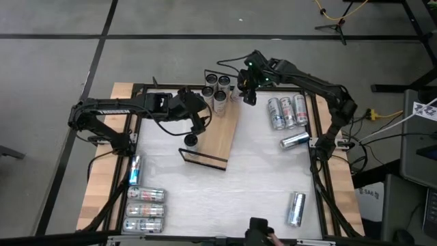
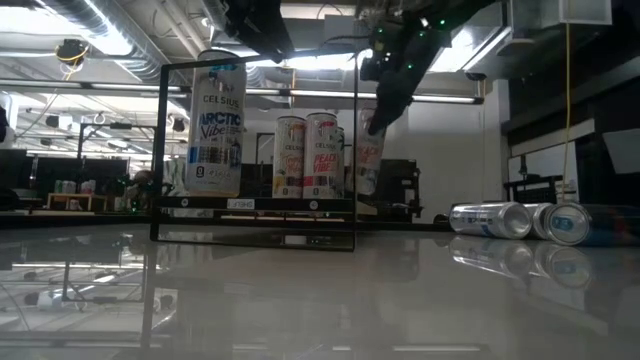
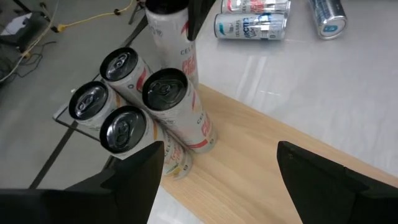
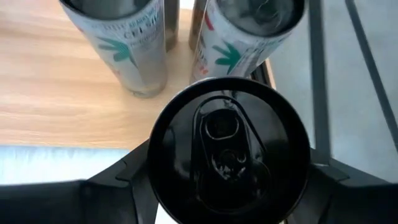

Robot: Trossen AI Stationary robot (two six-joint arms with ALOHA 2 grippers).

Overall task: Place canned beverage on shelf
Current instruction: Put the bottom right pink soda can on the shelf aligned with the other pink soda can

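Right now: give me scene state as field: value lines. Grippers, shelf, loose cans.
right gripper: shut on a can, upright, at the shelf's far end
left gripper: open, empty, over the shelf
shelf contents: upright cans clustered at the far end, one upright can alone near the left gripper
loose cans right: three side by side, others lying nearby
loose cans left: four lying by the table edge

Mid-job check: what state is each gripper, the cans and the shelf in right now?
left gripper: open, empty, above the shelf.
right gripper: shut on held can.
held can: gripped, slightly tilted, beside the cluster.
clustered cans: upright at shelf's far end.
Arctic can: upright, alone.
loose cans: lying on table.
shelf: flat, partly filled.
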